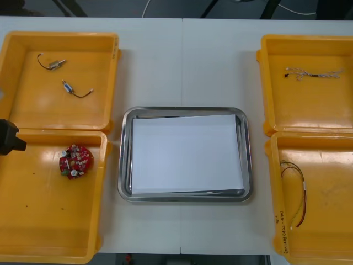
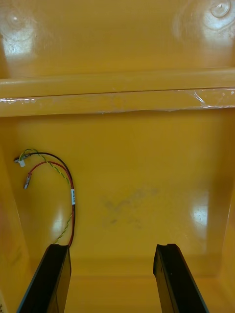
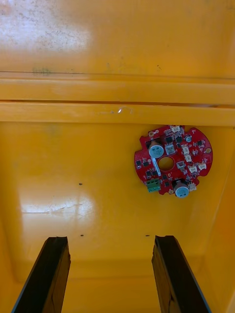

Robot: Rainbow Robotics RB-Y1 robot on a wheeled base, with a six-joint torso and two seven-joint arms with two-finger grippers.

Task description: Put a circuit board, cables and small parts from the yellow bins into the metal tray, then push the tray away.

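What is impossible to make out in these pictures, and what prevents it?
Front view: the floor of the metal tray is mostly covered by a white sheet.
Front view: the small metal parts are too small to tell their kind.
Right wrist view: the red and yellow cable ends behind a finger of the open right gripper.
Front view: the left gripper is cut off by the left edge.

Light table [image 1: 154,66] — seam [image 1: 182,55] down its middle — lies right of the left gripper [image 3: 111,240]; dark floor [image 1: 110,6] past its far edge.
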